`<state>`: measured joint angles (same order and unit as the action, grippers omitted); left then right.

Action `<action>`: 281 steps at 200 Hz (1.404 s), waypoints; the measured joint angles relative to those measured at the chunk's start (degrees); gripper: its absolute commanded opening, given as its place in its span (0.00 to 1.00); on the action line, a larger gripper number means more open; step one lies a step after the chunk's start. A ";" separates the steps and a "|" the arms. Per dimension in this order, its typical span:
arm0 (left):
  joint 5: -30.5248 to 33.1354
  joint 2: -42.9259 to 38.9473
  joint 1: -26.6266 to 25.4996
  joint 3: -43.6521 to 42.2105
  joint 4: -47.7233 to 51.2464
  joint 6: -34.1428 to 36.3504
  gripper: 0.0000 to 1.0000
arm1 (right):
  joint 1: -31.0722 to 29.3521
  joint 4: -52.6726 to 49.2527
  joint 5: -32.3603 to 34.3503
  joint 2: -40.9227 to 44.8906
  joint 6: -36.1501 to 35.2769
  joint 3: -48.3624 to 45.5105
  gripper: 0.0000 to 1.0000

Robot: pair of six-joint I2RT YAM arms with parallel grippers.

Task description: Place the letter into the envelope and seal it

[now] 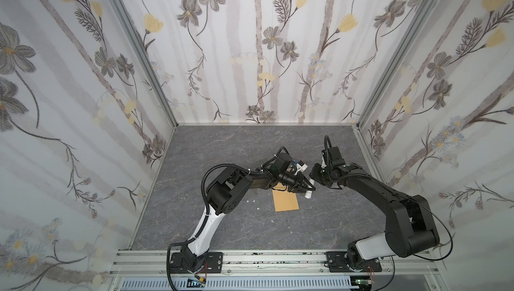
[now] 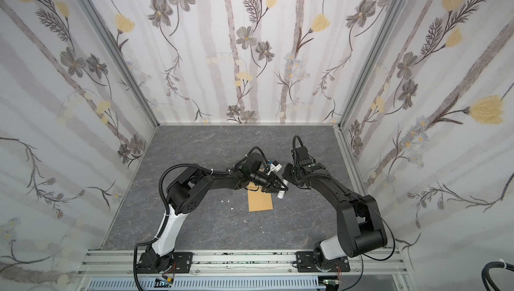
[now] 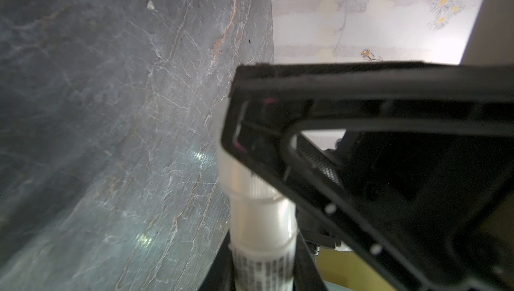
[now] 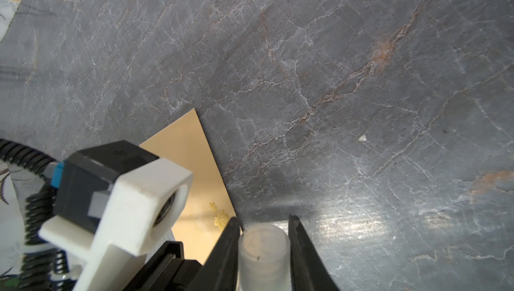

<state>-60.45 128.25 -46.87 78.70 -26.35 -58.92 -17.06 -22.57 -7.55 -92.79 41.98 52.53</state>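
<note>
The kraft-brown envelope (image 1: 286,202) (image 2: 260,202) lies flat mid-table, and its yellow flower sticker (image 4: 221,218) shows in the right wrist view. A white tube (image 1: 308,193) (image 2: 281,193) hangs tilted above the envelope's far right corner. My left gripper (image 1: 305,189) (image 3: 262,270) is shut on the tube's printed body (image 3: 261,264). My right gripper (image 1: 314,179) (image 4: 264,231) is shut on the tube's frosted cap end (image 4: 262,248). The letter is out of view.
Small white scraps (image 1: 258,208) lie on the grey marble table left of the envelope. Floral walls close in three sides, and an aluminium rail (image 1: 278,261) runs along the front. The left wrist camera's white mount (image 4: 125,206) sits close beside my right gripper.
</note>
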 measured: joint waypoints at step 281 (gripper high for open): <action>-0.66 0.11 0.48 0.07 -0.83 -0.20 0.00 | -0.92 1.03 0.46 2.82 1.05 -1.86 0.30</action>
<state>-61.10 128.35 -46.39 78.76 -27.18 -59.11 -17.98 -21.54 -7.09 -89.97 43.03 50.68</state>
